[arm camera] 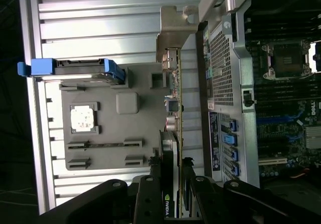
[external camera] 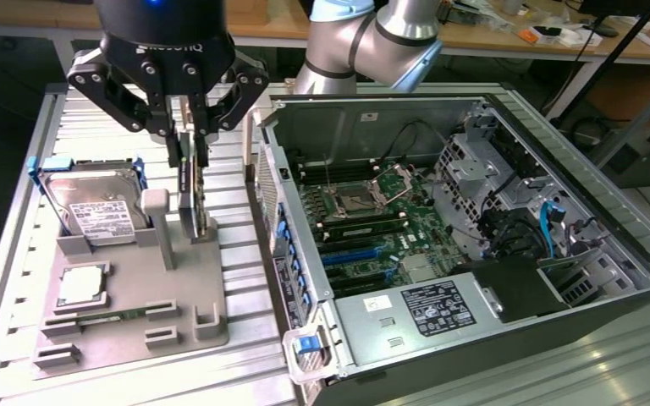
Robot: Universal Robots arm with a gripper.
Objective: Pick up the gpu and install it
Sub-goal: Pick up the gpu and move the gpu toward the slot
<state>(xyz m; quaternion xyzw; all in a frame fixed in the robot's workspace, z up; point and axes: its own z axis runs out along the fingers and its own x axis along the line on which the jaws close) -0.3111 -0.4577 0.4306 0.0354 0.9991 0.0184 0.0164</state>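
Observation:
The gpu (external camera: 197, 203) stands on edge as a thin card over the right side of the grey fixture plate (external camera: 190, 288). My gripper (external camera: 190, 161) comes down from above and is shut on the card's upper edge, one finger on each face. I cannot tell whether the card's lower edge still touches the fixture. In the wrist view the gpu (arm camera: 174, 98) runs edge-on away from my gripper (arm camera: 170, 171), with its silver bracket (arm camera: 175, 30) at the far end and the black cooler between the fingers (arm camera: 150, 184).
An open computer case (external camera: 596, 279) lies at the exterior view's right, with the motherboard (external camera: 382, 228) and its blue slots (external camera: 354, 249) exposed. The fixture also holds a hard drive (external camera: 99, 211), a CPU chip (external camera: 82, 283) and a memory stick (external camera: 111, 317). The case wall (arm camera: 225, 48) is close beside the card.

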